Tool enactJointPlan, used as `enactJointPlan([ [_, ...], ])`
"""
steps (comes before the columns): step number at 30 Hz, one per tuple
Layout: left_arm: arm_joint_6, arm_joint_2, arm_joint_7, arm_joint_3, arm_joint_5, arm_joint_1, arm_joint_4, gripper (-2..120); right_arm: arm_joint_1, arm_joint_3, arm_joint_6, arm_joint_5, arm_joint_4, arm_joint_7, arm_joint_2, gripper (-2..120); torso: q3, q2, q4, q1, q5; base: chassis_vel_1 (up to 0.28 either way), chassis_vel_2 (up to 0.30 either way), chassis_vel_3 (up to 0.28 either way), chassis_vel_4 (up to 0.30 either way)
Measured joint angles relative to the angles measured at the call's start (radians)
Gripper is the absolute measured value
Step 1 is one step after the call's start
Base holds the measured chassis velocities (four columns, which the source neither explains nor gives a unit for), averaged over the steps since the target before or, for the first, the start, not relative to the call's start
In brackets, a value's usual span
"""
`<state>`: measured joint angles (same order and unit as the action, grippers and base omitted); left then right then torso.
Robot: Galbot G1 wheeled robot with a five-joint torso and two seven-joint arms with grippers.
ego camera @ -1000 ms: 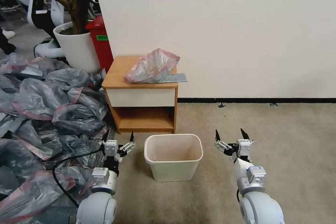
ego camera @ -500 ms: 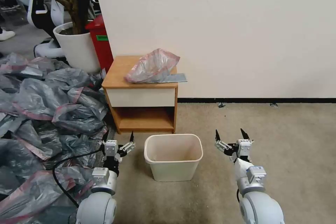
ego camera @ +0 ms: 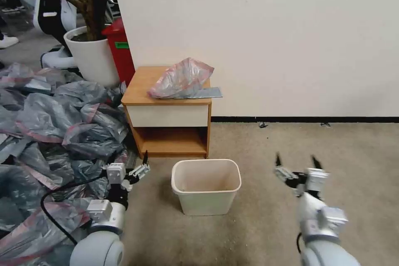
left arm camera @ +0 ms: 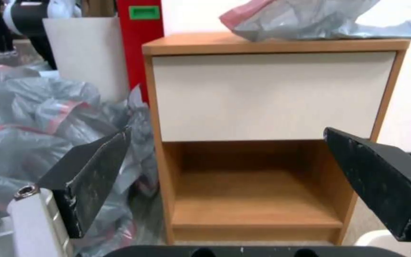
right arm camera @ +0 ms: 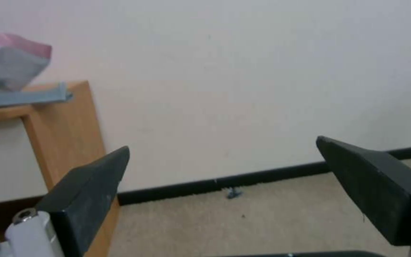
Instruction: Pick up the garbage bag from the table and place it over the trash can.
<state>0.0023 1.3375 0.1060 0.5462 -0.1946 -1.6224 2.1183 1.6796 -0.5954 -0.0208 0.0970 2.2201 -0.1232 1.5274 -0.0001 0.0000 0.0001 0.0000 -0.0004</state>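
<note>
looking down from the head, we hold our left gripper (ego camera: 136,169) low, to the left of the trash can (ego camera: 206,185), and our right gripper (ego camera: 298,166) low over the carpet, to the right of the can; both have their jaws spread wide and empty. the garbage bag (ego camera: 181,78) lies crumpled on the table (ego camera: 168,112) against the wall, just behind the can, well apart from both grippers.

from the left wrist, we face the table (left arm camera: 272,96) front — drawer and shelf between our spread fingers (left arm camera: 94,175), the bag (left arm camera: 310,21) on top, a heap of grey bags (left arm camera: 48,117) beside.

from the right wrist, the fingers (right arm camera: 89,189) frame bare wall, with the bag (right arm camera: 5,66) off at the table's edge.

we judge the reach hasn't begun — next we need to lift a gripper up over the tabletop and pinch a fold of bag.
</note>
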Motion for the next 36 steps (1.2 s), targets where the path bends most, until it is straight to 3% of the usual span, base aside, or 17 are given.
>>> enactJointPlan([
  [8,-0.055,0.007,-0.025,-0.009,0.006,-0.006,-0.03,100,-0.052,0.037,0.084,0.031,-0.059,0.015,-0.026,100,0.0,0.0,0.0,0.0,0.0003,0.0,0.0,0.0,0.0],
  [17,-0.088,0.011,-0.03,0.004,0.004,-0.015,-0.049,100,-0.15,0.102,0.084,0.164,-0.117,0.006,-0.059,100,0.0,0.0,0.0,0.0,0.0003,0.0,0.0,0.0,0.0],
  [20,-0.093,0.012,-0.032,0.006,-0.016,-0.014,-0.051,100,-0.235,0.159,0.02,0.34,-0.136,-0.061,-0.077,100,0.0,0.0,-0.0001,0.0,0.0003,0.0,0.0,0.0,0.0],
  [21,-0.093,0.012,-0.032,0.006,-0.016,-0.014,-0.051,100,-0.235,0.159,0.02,0.34,-0.136,-0.061,-0.077,100,0.0,0.0,-0.0001,0.0,0.0003,0.0,0.0,0.0,0.0],
  [26,-0.094,0.015,-0.034,0.018,-0.041,-0.009,-0.054,100,-0.408,0.237,-0.104,0.771,-0.156,-0.231,-0.08,100,0.0,0.0,0.0,0.0,0.0002,0.0,0.0,0.0,0.0],
  [27,-0.094,0.015,-0.034,0.018,-0.041,-0.009,-0.054,100,-0.408,0.237,-0.104,0.771,-0.156,-0.231,-0.08,100,0.0,0.0,0.0,0.0,0.0002,0.0,0.0,0.0,0.0],
  [30,-0.094,0.021,-0.035,0.026,-0.046,-0.01,-0.056,100,-0.517,0.252,-0.152,1.039,-0.196,-0.335,-0.065,99,0.0,0.0,0.0,0.0,0.0003,0.0,0.0,0.0,0.0],
  [36,-0.098,0.031,-0.043,0.031,-0.055,-0.011,-0.06,100,-0.648,0.249,-0.174,1.266,-0.29,-0.429,-0.033,99,0.0,0.0,0.0001,0.0,0.0003,0.0,0.0,0.0,0.0],
])
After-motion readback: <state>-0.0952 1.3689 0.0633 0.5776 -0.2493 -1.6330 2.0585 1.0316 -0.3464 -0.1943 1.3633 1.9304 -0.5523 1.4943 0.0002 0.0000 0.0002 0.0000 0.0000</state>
